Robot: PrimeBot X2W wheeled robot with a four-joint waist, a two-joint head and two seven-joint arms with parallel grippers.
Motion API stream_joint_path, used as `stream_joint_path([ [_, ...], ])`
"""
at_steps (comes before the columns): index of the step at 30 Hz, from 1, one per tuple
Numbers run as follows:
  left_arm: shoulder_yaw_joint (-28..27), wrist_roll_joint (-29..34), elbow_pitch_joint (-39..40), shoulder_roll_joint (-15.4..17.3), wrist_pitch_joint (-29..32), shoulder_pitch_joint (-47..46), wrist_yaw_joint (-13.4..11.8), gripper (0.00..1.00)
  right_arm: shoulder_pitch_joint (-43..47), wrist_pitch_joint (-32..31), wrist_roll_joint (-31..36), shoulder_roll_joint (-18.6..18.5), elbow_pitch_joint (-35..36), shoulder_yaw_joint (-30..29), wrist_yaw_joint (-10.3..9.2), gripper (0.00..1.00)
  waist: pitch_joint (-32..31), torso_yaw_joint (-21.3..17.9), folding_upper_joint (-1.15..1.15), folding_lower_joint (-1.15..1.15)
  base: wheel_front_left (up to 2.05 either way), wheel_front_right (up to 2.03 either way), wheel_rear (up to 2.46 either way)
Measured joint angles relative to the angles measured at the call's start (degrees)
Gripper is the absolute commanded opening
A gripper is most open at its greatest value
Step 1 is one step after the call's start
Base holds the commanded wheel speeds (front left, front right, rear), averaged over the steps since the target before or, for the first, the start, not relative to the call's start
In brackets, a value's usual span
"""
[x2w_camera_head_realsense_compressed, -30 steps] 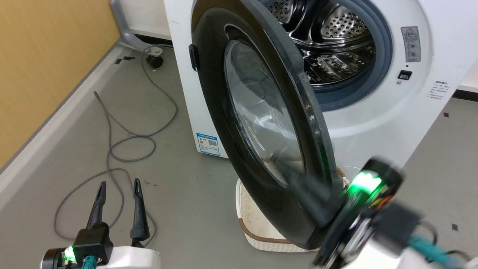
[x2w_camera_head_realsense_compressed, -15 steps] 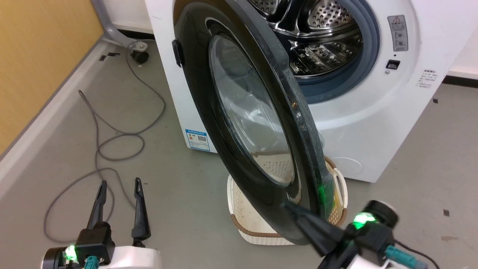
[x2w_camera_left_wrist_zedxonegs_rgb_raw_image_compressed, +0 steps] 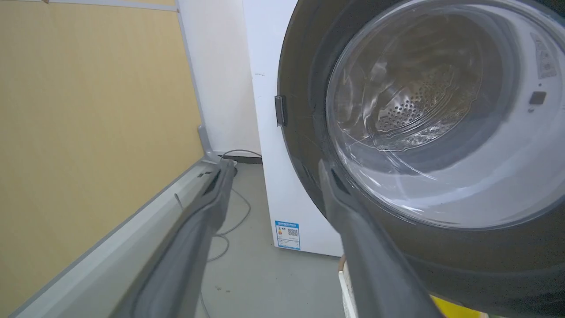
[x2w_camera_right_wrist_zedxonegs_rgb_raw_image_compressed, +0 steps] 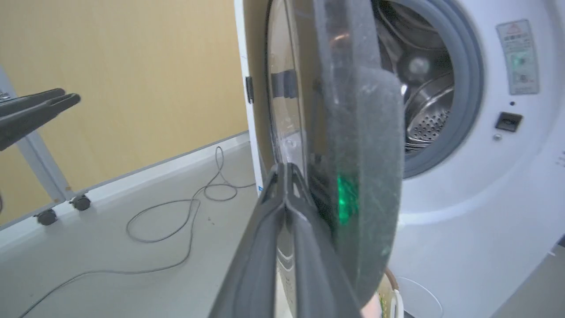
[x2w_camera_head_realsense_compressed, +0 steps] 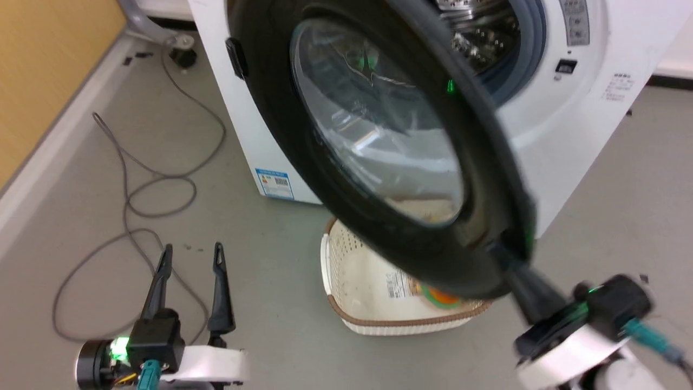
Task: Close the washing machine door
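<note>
1. The washing machine door (x2w_camera_head_realsense_compressed: 281, 124) is seen half open, hinged at the left of the washing machine (x2w_camera_head_realsense_compressed: 574, 141), above a cream basket (x2w_camera_head_realsense_compressed: 346, 309) on the floor.
2. The right jaws are clenched on nothing, with the tips laid against the door's lower free edge.
3. The left jaws are spread and idle, well above the floor.
4. The door is judged stiff, weighty and slippery, so it is best pushed on the black ring, far from the hinge, and the glass bowl spared.

the glossy black washing machine door (x2w_camera_head_realsense_compressed: 373, 146) stands ajar before the white washing machine (x2w_camera_head_realsense_compressed: 584, 124), drum still exposed.
</note>
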State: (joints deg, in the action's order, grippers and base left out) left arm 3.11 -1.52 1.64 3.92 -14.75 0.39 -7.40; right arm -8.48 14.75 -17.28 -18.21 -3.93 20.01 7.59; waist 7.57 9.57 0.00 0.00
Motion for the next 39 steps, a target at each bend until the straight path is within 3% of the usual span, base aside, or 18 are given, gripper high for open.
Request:
stream_joint_path([
  [5, 1.4, 0.0, 0.5, -0.4, 0.0, -1.7, -0.1, 1.00, -2.6, 0.0, 1.7, 2.6, -3.2, -7.9, -0.01, 0.00, 2.8, -0.3, 0.00, 0.00, 0.00, 0.00, 0.00],
  [13, 3.8, 0.0, 0.7, -0.8, 0.0, -5.3, -0.7, 1.00, -12.5, 0.0, 2.2, 3.1, -10.7, -14.3, -0.01, 0.00, 8.1, -0.5, 0.00, 0.00, 0.00, 0.00, 0.00],
  [26, 5.7, 0.3, 1.2, -0.9, 0.0, -8.6, -2.0, 1.00, -29.6, 0.0, 2.8, -0.3, -25.9, -17.0, -0.03, 0.00, 14.0, 1.5, 0.00, 0.00, 0.00, 0.00, 0.00],
  [39, 6.6, -0.2, 1.2, -0.9, 0.0, -9.9, -2.8, 1.00, -42.5, 0.0, 5.0, -2.2, -40.8, -19.0, -0.01, 0.00, 15.6, 2.9, 0.00, 0.00, 0.00, 0.00, 0.00],
])
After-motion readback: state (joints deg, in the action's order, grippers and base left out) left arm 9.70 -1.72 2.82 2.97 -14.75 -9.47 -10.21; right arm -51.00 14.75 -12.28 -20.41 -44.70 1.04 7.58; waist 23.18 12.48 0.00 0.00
